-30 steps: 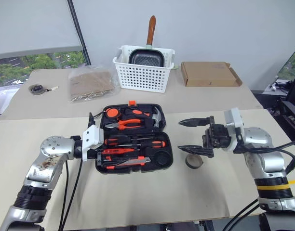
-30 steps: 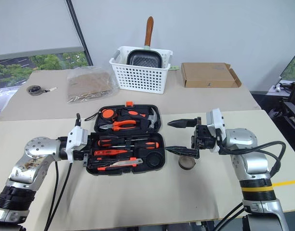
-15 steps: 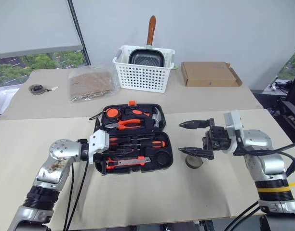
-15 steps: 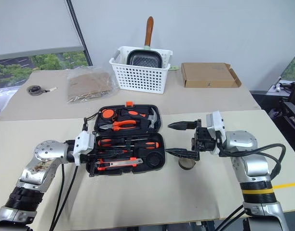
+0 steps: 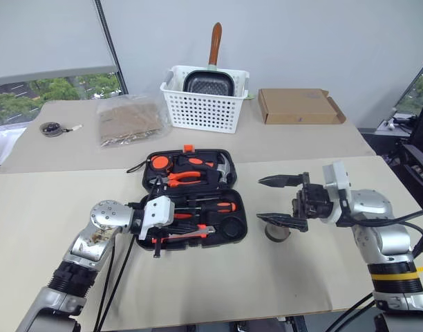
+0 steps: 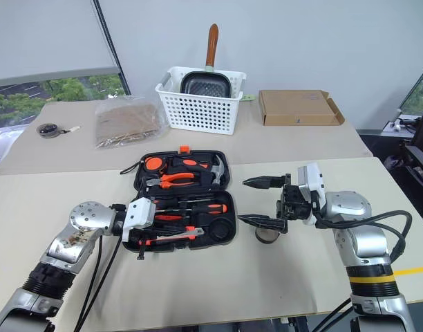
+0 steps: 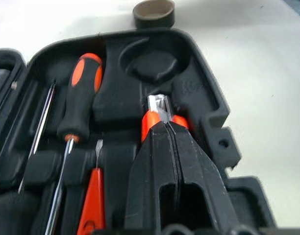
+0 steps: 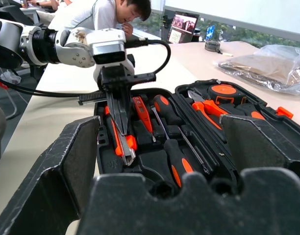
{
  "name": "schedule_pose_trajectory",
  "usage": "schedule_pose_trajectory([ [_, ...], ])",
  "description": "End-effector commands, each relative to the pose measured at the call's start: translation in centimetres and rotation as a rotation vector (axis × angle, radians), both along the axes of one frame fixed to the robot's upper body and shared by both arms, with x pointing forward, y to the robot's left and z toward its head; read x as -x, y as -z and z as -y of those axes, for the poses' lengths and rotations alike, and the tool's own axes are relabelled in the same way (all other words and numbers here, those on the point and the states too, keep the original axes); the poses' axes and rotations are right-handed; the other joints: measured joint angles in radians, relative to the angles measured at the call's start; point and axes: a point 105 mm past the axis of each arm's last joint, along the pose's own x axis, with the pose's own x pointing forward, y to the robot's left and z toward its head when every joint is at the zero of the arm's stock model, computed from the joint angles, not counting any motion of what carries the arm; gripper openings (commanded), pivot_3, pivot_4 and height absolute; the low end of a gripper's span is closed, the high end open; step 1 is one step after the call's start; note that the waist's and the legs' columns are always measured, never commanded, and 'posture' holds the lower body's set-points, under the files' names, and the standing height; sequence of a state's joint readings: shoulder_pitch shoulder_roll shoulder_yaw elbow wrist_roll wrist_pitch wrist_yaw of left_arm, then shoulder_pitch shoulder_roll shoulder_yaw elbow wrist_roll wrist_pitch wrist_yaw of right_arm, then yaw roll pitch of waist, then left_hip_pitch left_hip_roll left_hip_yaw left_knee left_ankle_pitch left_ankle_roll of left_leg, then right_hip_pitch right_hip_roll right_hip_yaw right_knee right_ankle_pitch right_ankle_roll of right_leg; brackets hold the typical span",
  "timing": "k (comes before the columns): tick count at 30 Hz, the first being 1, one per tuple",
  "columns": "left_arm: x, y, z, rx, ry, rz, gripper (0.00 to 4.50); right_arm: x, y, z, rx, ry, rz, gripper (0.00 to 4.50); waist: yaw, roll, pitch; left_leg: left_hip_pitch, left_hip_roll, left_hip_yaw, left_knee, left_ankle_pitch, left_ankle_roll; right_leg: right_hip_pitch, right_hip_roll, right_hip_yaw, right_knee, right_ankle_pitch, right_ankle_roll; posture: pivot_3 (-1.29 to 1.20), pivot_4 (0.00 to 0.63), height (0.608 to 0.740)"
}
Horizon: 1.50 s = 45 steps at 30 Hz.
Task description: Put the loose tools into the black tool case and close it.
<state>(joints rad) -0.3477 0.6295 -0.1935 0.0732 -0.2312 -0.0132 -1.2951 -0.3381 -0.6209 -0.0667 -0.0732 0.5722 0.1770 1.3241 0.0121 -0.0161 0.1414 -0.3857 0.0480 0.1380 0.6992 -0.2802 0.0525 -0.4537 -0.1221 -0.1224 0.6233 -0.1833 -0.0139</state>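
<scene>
My left tool (image 7: 165, 128) was clenched, its two black fingers pressed together over the orange-black utility knife (image 5: 186, 234), which lay in the front slot of the flat black moulded-plastic tool case (image 5: 239, 220). Whether the fingers actually pinched the knife or only rested on it, I could not tell. The case sat open on the beige table (image 5: 218, 283), lid half toward the far side with its orange latch (image 5: 189, 147) at the back edge. A screwdriver with an orange-black handle (image 7: 80, 98) lay in its slot just beside the knife, and a thin red tester screwdriver (image 8: 140, 108) lay near it.

My right tool (image 5: 278, 200) hung released, fingers spread wide, to the right of the case and holding nothing. The small grey tape roll (image 5: 278, 232) stood on the table just beneath its lower finger, outside the case, near the empty round recess (image 7: 153, 62).

A white plastic lattice basket (image 5: 207, 104) stood on the farther table.
</scene>
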Motion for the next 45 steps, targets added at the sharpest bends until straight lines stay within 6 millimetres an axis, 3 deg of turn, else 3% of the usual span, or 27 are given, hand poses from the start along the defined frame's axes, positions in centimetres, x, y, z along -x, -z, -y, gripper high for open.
schedule_pose_trajectory([
  [1, 0.3, 0.8, -0.1, -0.045, 0.027, -0.004, 0.03, 0.3, -1.1, 0.6, -0.012, 0.011, 0.057, 4.50, 0.000, 0.000, 0.000, 0.000, 0.000, 0.000, 0.000, 0.000, 0.000, 0.000, 0.000, 0.000, 0.000, 0.000, 0.000, 0.00, 0.150, 0.700],
  [12, 1.0, 3.8, 0.1, -0.132, 0.084, -0.030, 0.03, 0.4, -1.1, 0.6, -0.007, 0.006, 0.054, 4.50, 0.000, 0.001, -0.001, 0.002, 0.000, 0.000, 0.000, 0.000, 0.000, 0.003, 0.000, 0.000, 0.000, 0.000, 0.000, 0.00, 0.150, 0.700],
  [20, 1.1, 5.8, -0.4, -0.159, 0.059, -0.079, 0.03, 0.5, -1.4, 0.4, -0.005, 0.010, 0.057, 4.50, 0.003, 0.003, -0.002, 0.014, 0.000, -0.001, -0.001, -0.002, 0.001, 0.014, -0.002, 0.000, -0.002, -0.001, 0.000, 0.00, 0.150, 0.700],
  [30, 0.5, 6.5, -0.5, -0.152, 0.032, -0.077, 0.03, 0.4, -1.3, 0.7, -0.001, 0.017, 0.056, 4.50, 0.006, 0.014, -0.009, 0.016, 0.000, -0.001, -0.001, -0.002, 0.000, 0.015, -0.003, -0.001, -0.001, -0.001, 0.000, 0.00, 0.150, 0.700],
  [36, -0.9, 3.7, -0.1, -0.008, -0.030, 0.019, 0.03, 0.8, -0.8, 1.2, 0.037, 0.031, 0.022, 4.50, 0.016, 0.018, -0.011, 0.016, -0.001, -0.001, -0.001, -0.005, -0.005, 0.015, -0.006, -0.001, -0.001, -0.001, 0.000, 0.00, 0.150, 0.700],
  [41, -2.0, -1.4, -0.5, 0.161, -0.117, 0.092, 0.03, 1.4, 0.7, 1.9, 0.164, 0.075, -0.011, 4.50, 0.019, 0.012, -0.007, 0.013, -0.001, -0.001, -0.001, -0.005, -0.005, 0.013, -0.006, -0.002, -0.001, 0.000, 0.001, 0.00, 0.150, 0.700],
  [45, -0.7, -5.9, -0.6, 0.276, -0.093, 0.038, 0.03, 2.2, 1.7, 2.2, 0.252, 0.104, -0.045, 4.50, 0.015, 0.005, -0.003, 0.001, 0.000, -0.002, -0.001, -0.001, 0.003, 0.003, -0.005, -0.003, -0.003, 0.000, 0.002, 0.00, 0.150, 0.700],
])
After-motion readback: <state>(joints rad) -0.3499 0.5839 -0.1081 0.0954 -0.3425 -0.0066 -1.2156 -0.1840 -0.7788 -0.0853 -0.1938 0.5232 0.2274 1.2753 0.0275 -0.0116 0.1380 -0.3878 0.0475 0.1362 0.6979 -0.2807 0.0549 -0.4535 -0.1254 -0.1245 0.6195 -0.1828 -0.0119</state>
